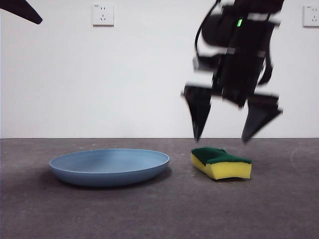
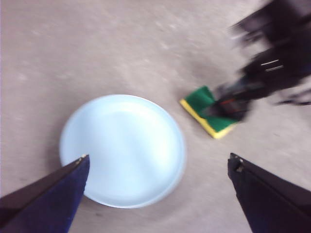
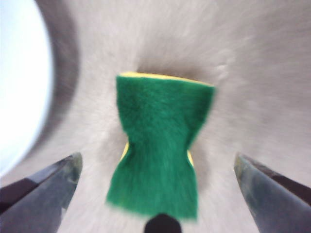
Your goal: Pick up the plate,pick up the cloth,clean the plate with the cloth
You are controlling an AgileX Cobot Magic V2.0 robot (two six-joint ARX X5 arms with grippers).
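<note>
Green scouring side up, the cloth (image 1: 221,162) is really a yellow sponge lying flat on the counter (image 1: 159,209), just right of the plate (image 1: 109,166) and not touching it. Your right end effector (image 1: 222,132) hangs directly above the sponge with its jaws spread wide, tips clear of the foam, nothing held. The right wrist view shows the sponge (image 3: 158,145) centred between the two jaws, so the line-up looks good. Come straight down, keep the sponge centred, and close across its narrow wavy waist; go low enough to catch the yellow foam, not just the green layer. Foam will likely squash, so squeeze firmly or it may slip.

Your left end effector (image 2: 158,167) waits high, jaws spread, empty, looking down on the plate (image 2: 122,148) lying flat on the counter. For the plate you will probably need a rim grab; the rim is low and shallow, so come in at an angle.

Hard to see: the right arm is motion-blurred in the front and left wrist views, so exact tip height over the sponge (image 2: 209,110) is unclear. The left arm shows only as a dark tip at the front view's top left corner. The right wrist view cuts the plate (image 3: 19,87) off to a pale edge. The sponge's near end is partly covered by a dark blob at the frame edge.
</note>
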